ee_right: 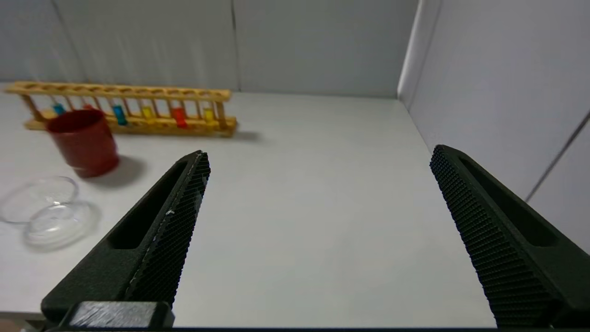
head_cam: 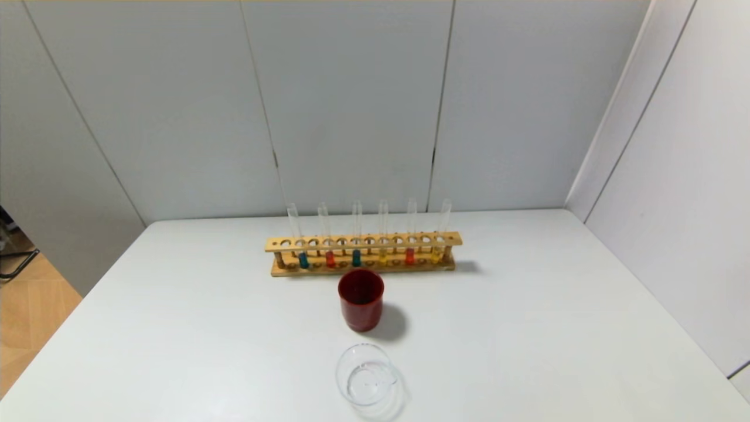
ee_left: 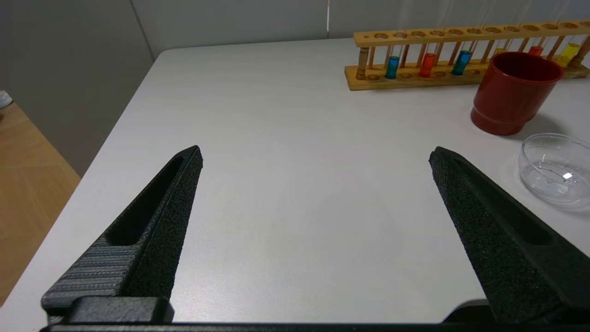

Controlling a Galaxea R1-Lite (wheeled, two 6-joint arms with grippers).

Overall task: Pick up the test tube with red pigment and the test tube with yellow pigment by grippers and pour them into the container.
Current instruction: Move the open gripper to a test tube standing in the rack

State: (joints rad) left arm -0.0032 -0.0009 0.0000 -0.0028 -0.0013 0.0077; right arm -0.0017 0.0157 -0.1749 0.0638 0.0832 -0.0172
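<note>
A wooden rack (head_cam: 363,240) at the back of the table holds six upright tubes. Two hold red pigment (head_cam: 330,258) (head_cam: 409,255), two yellow pigment (head_cam: 382,257) (head_cam: 436,255), and two teal. The clear glass container (head_cam: 366,375) stands near the front edge, also in the left wrist view (ee_left: 555,168) and the right wrist view (ee_right: 46,216). My left gripper (ee_left: 316,152) is open and empty over the bare table left of the container. My right gripper (ee_right: 320,152) is open and empty over the table's right side. Neither gripper shows in the head view.
A dark red cup (head_cam: 361,299) stands between the rack and the container. The white table (head_cam: 527,328) ends at grey wall panels (head_cam: 674,176) at the back and right. The left edge drops to a wooden floor (head_cam: 29,316).
</note>
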